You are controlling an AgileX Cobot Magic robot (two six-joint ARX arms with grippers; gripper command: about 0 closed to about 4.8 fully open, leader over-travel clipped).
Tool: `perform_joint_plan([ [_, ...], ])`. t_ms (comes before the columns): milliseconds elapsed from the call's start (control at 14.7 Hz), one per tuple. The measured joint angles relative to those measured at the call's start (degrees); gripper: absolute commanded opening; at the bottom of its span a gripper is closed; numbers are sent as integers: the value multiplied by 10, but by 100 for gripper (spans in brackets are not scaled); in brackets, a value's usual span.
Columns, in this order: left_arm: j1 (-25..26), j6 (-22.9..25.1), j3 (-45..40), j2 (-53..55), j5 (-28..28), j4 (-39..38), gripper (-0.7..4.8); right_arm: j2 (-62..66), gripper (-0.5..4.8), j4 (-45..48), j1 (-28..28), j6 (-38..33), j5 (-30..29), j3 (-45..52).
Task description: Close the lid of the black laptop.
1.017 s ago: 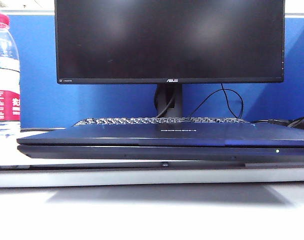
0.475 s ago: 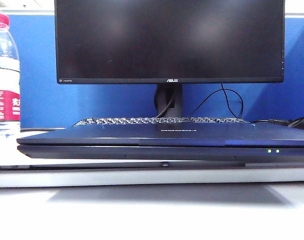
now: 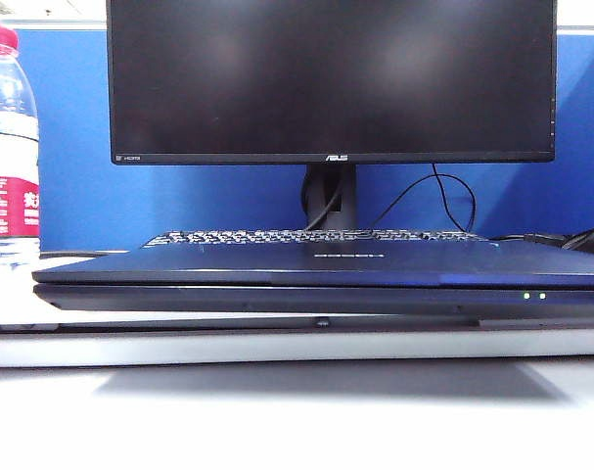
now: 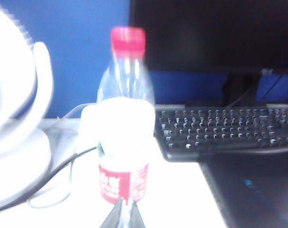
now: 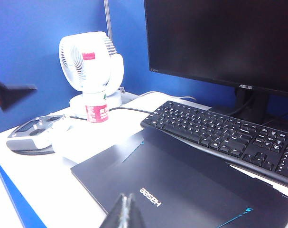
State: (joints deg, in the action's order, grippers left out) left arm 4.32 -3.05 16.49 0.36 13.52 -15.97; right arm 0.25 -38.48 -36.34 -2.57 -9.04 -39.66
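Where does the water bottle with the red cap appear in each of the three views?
Exterior view: water bottle at the left edge, cut off, left of the closed black laptop.
Left wrist view: centre, close, blurred, beyond the left pincer.
Right wrist view: small, before the white fan, far from the right pincer.
Shared landmark: the keyboard.

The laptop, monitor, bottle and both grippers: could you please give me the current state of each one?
black laptop: closed.
lid: down flat on the base.
green LEDs: lit.
ASUS monitor: screen dark.
water bottle: upright, red cap on.
left gripper: shut, near the bottle.
right gripper: shut, above the lid.
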Motion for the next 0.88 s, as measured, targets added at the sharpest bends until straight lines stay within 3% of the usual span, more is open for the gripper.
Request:
perform_joint_plan([
  [271,13,-12,-98,0,-70,127,23,0,-6,0,0,0,0,0],
  [543,15,-16,-133,0,-106,163,23,0,-6,0,0,0,0,0],
  [882,30,-17,-161,0,-107,180,23,0,-6,0,0,0,0,0],
])
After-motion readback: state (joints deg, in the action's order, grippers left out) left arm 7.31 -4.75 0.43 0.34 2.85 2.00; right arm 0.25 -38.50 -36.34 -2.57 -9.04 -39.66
